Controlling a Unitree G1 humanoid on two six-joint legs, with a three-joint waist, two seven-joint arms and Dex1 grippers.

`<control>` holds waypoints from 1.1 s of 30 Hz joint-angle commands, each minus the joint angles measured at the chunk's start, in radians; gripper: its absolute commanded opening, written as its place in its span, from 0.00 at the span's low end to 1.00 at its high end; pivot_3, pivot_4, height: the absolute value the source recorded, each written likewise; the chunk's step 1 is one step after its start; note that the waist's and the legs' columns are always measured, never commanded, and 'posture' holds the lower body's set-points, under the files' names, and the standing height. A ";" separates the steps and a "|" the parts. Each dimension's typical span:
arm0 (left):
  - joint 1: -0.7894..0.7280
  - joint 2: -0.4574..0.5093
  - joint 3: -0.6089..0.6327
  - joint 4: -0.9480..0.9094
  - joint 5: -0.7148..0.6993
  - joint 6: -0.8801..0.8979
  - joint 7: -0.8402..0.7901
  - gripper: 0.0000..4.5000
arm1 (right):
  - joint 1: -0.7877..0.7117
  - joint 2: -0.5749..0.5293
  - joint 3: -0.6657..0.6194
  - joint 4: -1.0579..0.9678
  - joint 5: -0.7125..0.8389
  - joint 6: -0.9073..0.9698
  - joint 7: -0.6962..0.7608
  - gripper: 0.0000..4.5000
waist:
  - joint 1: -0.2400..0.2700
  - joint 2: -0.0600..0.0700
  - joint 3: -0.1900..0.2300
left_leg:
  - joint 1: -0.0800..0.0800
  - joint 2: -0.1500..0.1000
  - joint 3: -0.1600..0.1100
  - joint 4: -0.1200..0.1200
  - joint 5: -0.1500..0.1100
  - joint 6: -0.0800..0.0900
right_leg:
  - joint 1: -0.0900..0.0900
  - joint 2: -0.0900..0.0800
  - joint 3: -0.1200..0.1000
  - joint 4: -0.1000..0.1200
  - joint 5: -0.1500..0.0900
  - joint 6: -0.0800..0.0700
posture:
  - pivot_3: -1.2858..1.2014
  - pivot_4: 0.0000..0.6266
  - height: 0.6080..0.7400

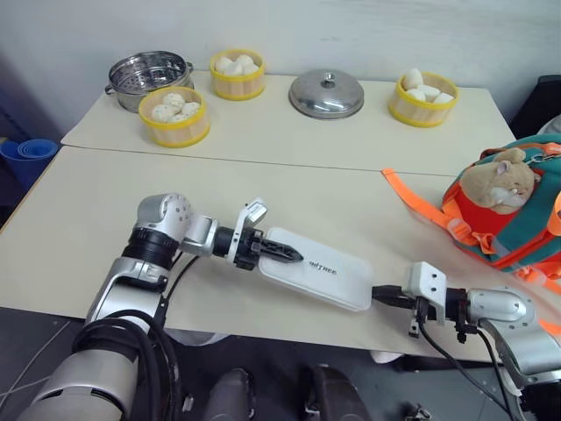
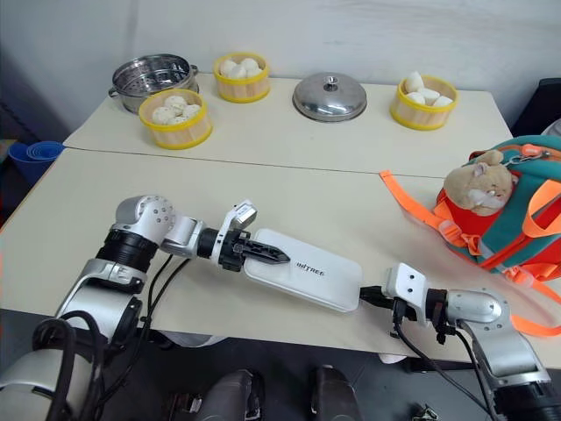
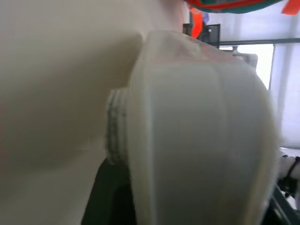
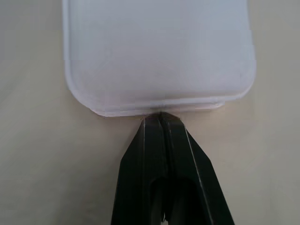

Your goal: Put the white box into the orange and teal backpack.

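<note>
We are bracing the white box [image 1: 317, 278] near the bench's [image 1: 105, 219] front edge, between our two grippers. Our left gripper [image 1: 282, 250] is closing its fingers [image 1: 289, 254] over the box's left end, one finger lying on top of the lid; they are narrowed onto it, seemingly to take hold. Our right gripper [image 4: 161, 118] is pressing its shut fingertips against the opposite end, probably to stop the box sliding. The orange and teal backpack [image 1: 517, 219] is lying at the bench's right edge, well apart from the box. Steamer baskets [image 1: 175, 115], a pot [image 1: 149, 77] and a lid [image 1: 327, 94] are sitting along the far edge.
</note>
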 commanded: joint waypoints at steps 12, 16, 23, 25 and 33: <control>0.476 0.126 0.044 -0.598 0.269 -1.076 -0.470 0.27 | 0.609 0.172 -0.607 -0.347 0.284 0.142 -0.195 0.90 | 0.010 0.005 -0.002 | 0.004 0.001 0.003 -0.007 -0.004 -0.005 | 0.001 0.001 0.002 -0.003 -0.002 -0.003 | 0.52 0.24 1.00; 0.505 0.018 0.077 -0.522 0.341 -1.263 -0.425 0.27 | 0.616 0.234 -0.788 -0.247 0.342 0.134 -0.274 0.99 | 0.025 0.005 -0.002 | 0.001 -0.001 0.002 -0.009 -0.006 0.006 | 0.003 -0.003 0.002 -0.006 0.000 -0.001 | 0.52 0.24 1.00; 0.486 -0.023 0.076 -0.468 0.382 -1.323 -0.416 0.27 | 0.397 0.086 -0.839 -0.095 0.346 0.147 -0.328 0.99 | -0.009 0.006 -0.003 | 0.001 0.000 0.004 -0.009 -0.006 0.013 | 0.002 -0.001 0.004 -0.007 0.000 0.001 | 0.52 0.24 1.00; 0.476 -0.029 0.075 -0.443 0.395 -1.341 -0.420 0.27 | 0.294 0.051 -0.794 -0.034 0.364 0.176 -0.321 0.99 | -0.012 0.006 -0.003 | 0.002 0.000 0.004 -0.009 -0.005 0.013 | 0.002 0.000 0.004 -0.006 0.000 0.001 | 0.52 0.24 1.00; 0.475 0.075 0.123 -0.417 0.439 -1.299 -0.403 0.27 | -0.049 0.013 -0.514 0.082 0.329 0.197 -0.224 0.90 | -0.014 0.006 -0.003 | 0.000 0.000 0.003 -0.011 -0.001 0.008 | -0.001 0.001 0.003 -0.004 0.000 0.001 | 0.52 0.24 1.00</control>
